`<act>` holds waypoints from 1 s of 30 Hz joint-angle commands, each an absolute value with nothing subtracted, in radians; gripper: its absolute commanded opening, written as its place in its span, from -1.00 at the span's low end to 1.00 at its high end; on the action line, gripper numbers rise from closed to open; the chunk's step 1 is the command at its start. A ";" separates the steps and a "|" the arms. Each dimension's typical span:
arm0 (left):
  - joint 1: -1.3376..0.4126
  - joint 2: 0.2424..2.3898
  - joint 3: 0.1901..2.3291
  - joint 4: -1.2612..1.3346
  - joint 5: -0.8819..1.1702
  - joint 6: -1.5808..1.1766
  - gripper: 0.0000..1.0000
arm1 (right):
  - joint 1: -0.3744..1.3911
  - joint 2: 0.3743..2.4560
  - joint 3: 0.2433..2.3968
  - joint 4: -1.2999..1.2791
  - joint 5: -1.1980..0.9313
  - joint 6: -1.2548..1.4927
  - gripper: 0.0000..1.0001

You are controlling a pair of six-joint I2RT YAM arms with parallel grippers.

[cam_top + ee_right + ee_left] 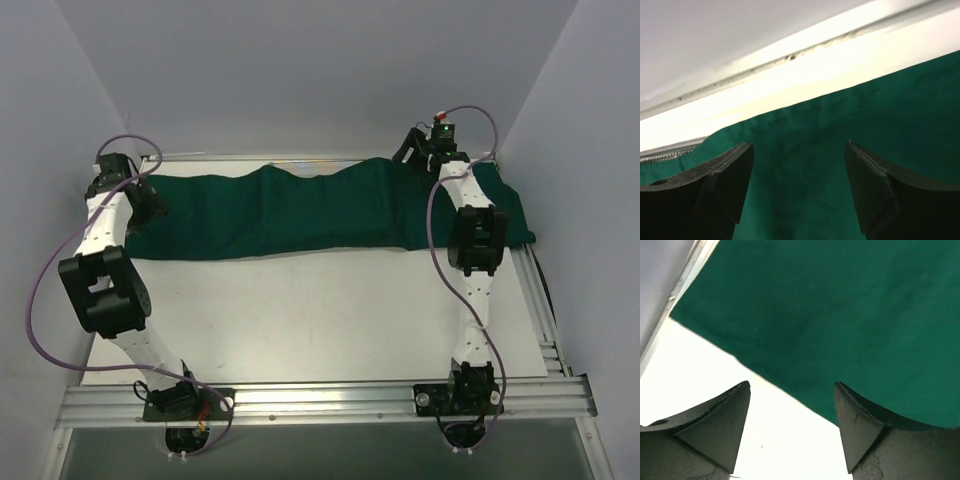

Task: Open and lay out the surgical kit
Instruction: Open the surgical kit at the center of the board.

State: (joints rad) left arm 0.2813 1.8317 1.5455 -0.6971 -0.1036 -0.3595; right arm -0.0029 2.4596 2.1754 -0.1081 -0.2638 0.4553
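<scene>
Inspecting the bench (300,310) found the cloth (300,210) lying as a long folded band along the far edge, spanning nearly the whole width, with a low hump near its middle; no instruments were visible in any view, and they were judged to lie under the folds. A strip of what looked like wire mesh (670,151) showed just beyond the cloth's far edge in the right wrist view; whether it was the tray could not be confirmed.

The left claw (791,386) stood with jaws apart and nothing between them, poised over the cloth's near hem at its left end, with bare bench under one finger; the right claw (798,145) stood likewise apart and empty, over the cloth near its far edge, right of the middle.

Step in hand, as judged: taking hold of an edge to unfold the next layer. Recommendations: each claw to pinch the top layer only, at a hem and not mid-panel; both to lift low and draw in step, so the band opens square and does not skew; the pull to be slow over the hump, lest hidden contents be dragged or tipped; the cable (432,215) above the right end to be kept off the cloth.
</scene>
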 commanded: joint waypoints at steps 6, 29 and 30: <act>0.215 1.804 1.572 -0.609 0.075 -0.376 0.48 | 0.044 2.520 2.250 -0.021 -0.233 0.714 0.51; 0.172 1.848 1.580 -0.586 0.081 -0.394 0.47 | 0.005 2.497 2.332 -0.190 0.110 0.359 0.30; 0.170 1.850 1.575 -0.586 0.083 -0.394 0.47 | 0.006 2.500 2.335 -0.189 0.110 0.309 0.32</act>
